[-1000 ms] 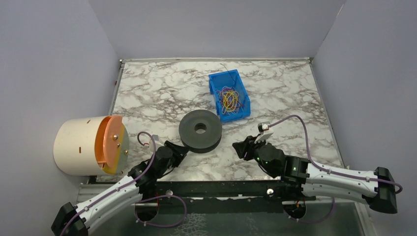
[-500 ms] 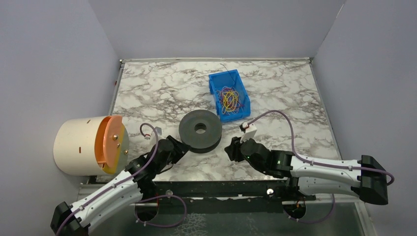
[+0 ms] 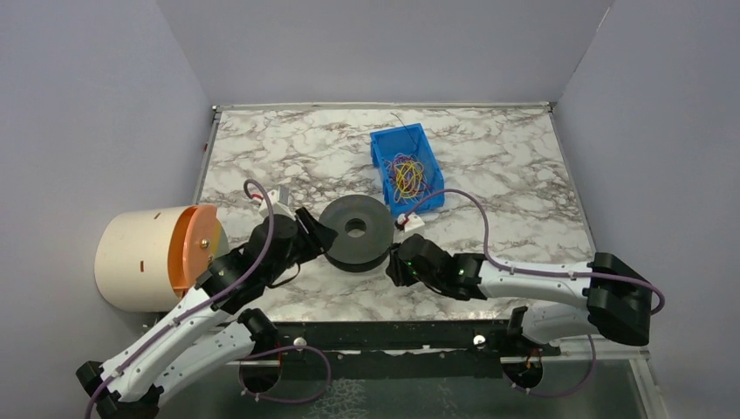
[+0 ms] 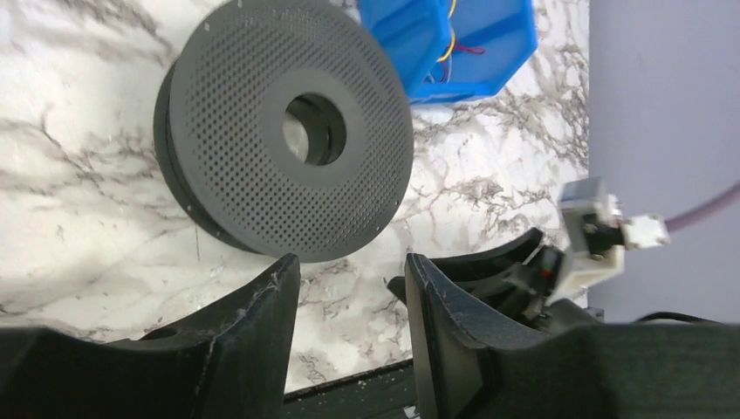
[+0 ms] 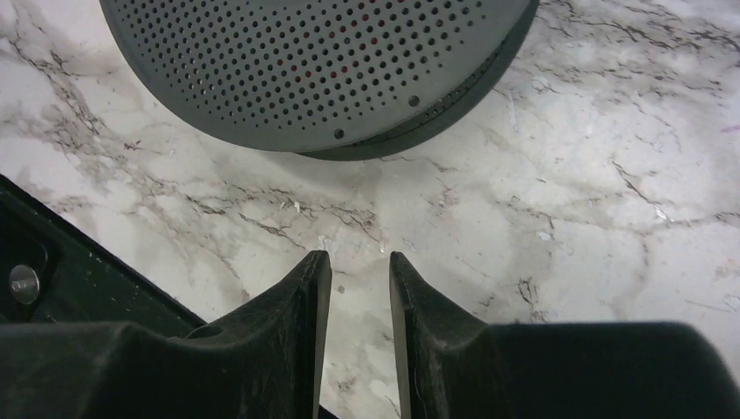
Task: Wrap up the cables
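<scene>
The cables (image 3: pixel 407 175) are a tangle of thin yellow, red and purple wires lying in a blue bin (image 3: pixel 425 202) behind the black spool (image 3: pixel 354 230). A bit of them shows in the left wrist view (image 4: pixel 453 45). My left gripper (image 3: pixel 319 237) is open and empty at the spool's left edge; in its own view (image 4: pixel 349 262) the spool (image 4: pixel 288 131) lies just ahead. My right gripper (image 3: pixel 394 262) is at the spool's front right. In its own view (image 5: pixel 359 257) it is empty, its jaws a narrow gap apart, just short of the spool (image 5: pixel 314 61).
A cream cylinder with an orange face (image 3: pixel 161 257) lies on its side at the table's left front edge. The blue bin also shows in the left wrist view (image 4: pixel 489 35). Grey walls enclose the marble table (image 3: pixel 288 157) on three sides.
Both arms have moved. The left gripper moved up at the spool's left edge. The right gripper moved left to the spool's front right.
</scene>
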Tool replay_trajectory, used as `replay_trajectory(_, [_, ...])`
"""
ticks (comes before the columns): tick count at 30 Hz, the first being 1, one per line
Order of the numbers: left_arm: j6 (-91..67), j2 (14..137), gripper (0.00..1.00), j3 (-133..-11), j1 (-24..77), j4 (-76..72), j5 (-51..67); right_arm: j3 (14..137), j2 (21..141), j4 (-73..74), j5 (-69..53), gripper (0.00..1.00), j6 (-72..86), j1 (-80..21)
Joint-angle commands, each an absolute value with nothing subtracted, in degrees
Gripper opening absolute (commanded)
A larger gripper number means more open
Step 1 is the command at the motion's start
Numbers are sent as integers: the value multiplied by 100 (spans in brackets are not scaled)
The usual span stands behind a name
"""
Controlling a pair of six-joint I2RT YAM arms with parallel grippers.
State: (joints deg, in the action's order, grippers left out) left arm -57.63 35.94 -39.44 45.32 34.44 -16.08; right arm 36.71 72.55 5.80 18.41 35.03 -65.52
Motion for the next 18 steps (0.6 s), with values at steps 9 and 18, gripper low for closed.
replay_trajectory(9, [-2733, 4023, 67, -5826, 4504, 4125, -2495, 4582, 8650, 233, 1248, 10, 3246, -6301])
replay_trajectory(18, [-1316, 4144, 89, -5680, 4500, 3484, -2505, 4993, 9303, -106, 936, 1, 3440, -6032])
